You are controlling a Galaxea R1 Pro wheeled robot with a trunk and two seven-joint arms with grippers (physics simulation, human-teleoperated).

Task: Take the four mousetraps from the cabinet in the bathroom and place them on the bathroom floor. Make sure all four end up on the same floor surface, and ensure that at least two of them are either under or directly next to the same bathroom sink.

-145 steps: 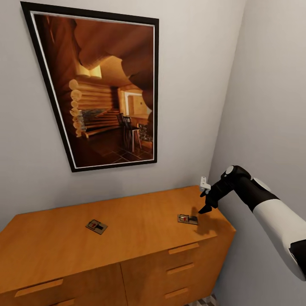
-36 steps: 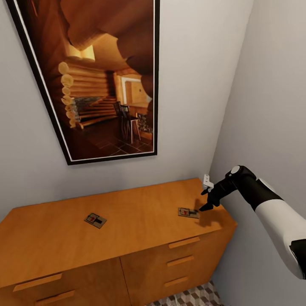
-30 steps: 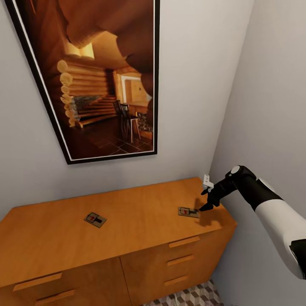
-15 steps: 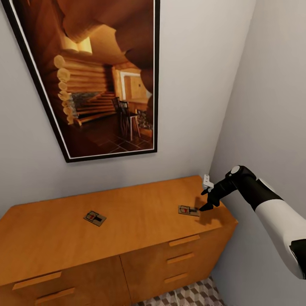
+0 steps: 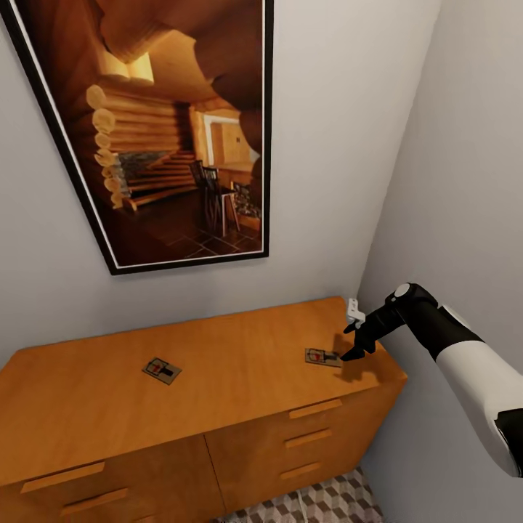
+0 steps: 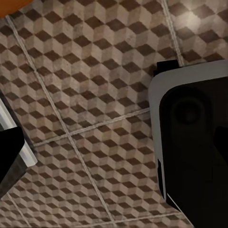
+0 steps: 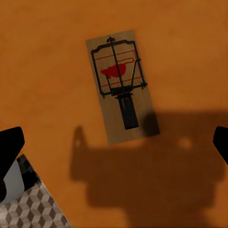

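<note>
Two mousetraps lie flat on the orange-brown cabinet (image 5: 240,378): one mousetrap (image 5: 161,370) left of the middle, the other mousetrap (image 5: 322,357) near the right end. My right gripper (image 5: 347,343) hovers just right of that second trap, open. In the right wrist view this mousetrap (image 7: 122,90) sits on the cabinet top (image 7: 47,71) between my spread fingertips (image 7: 10,142), with the right gripper (image 7: 114,142) above it and casting a shadow. The cube-patterned bathroom floor (image 5: 319,505) shows below the drawers. My left gripper (image 6: 114,152) hangs over the floor (image 6: 85,95), empty.
A large framed cabin picture (image 5: 181,131) hangs on the wall behind the cabinet. A grey side wall (image 5: 465,181) stands close to the cabinet's right end and my right arm. A white-and-black part of the robot (image 6: 190,142) sits beside the left gripper.
The head view has shifted, so the cabinet sits higher and more floor shows. My right gripper now sits level with the right mousetrap, closer than before.
</note>
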